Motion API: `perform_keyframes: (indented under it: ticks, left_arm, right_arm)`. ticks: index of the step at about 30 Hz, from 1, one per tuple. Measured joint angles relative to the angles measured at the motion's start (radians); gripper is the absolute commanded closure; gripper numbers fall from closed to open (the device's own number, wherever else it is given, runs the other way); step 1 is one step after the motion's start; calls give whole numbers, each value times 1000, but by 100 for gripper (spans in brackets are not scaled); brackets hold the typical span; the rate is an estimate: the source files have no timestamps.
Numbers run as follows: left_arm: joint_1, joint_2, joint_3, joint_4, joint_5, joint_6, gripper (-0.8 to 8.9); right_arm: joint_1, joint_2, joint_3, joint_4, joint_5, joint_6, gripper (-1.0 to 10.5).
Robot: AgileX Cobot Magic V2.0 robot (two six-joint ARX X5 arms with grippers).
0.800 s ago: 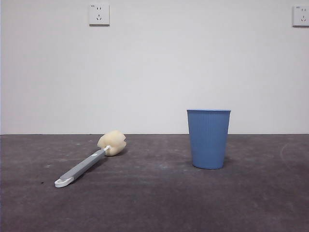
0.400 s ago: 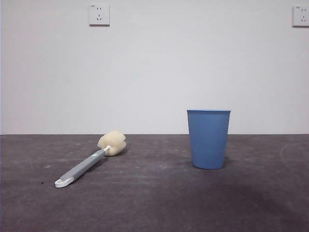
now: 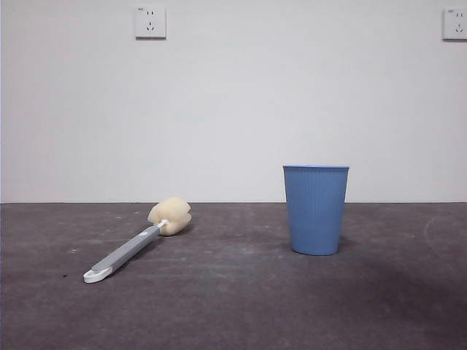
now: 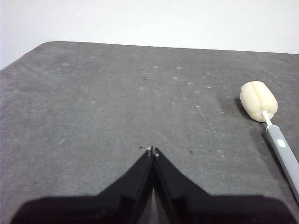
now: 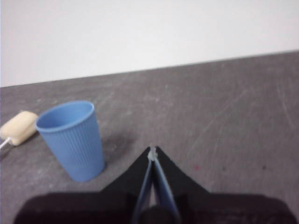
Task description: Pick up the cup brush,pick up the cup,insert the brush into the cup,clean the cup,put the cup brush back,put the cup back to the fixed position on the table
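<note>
The cup brush (image 3: pixel 135 244) lies flat on the table (image 3: pixel 233 306) at the left, cream sponge head toward the wall, white looped end toward the camera. The blue ribbed cup (image 3: pixel 315 210) stands upright to the right of it, empty. In the left wrist view my left gripper (image 4: pixel 153 150) is shut, holding nothing, with the cup brush (image 4: pixel 266 119) off to one side and apart from it. In the right wrist view my right gripper (image 5: pixel 153 152) is shut and empty, near the cup (image 5: pixel 72 140) but not touching it; the brush's sponge head (image 5: pixel 18 127) shows beyond the cup.
A white wall with two power sockets (image 3: pixel 149 22) rises behind the table. The table's rounded far corner (image 4: pixel 42 46) shows in the left wrist view. A faint shadow lies on the table at the front right.
The cup brush and cup have not moved. A soft shadow has spread over the front right of the table.
</note>
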Motion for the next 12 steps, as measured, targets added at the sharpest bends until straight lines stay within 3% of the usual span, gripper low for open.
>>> perform_keyframes:
  ticks: [12]
  left_arm:
    - [0, 0, 0, 0, 0, 0, 817]
  right_arm:
    - [0, -21, -14, -74, 0, 19, 945]
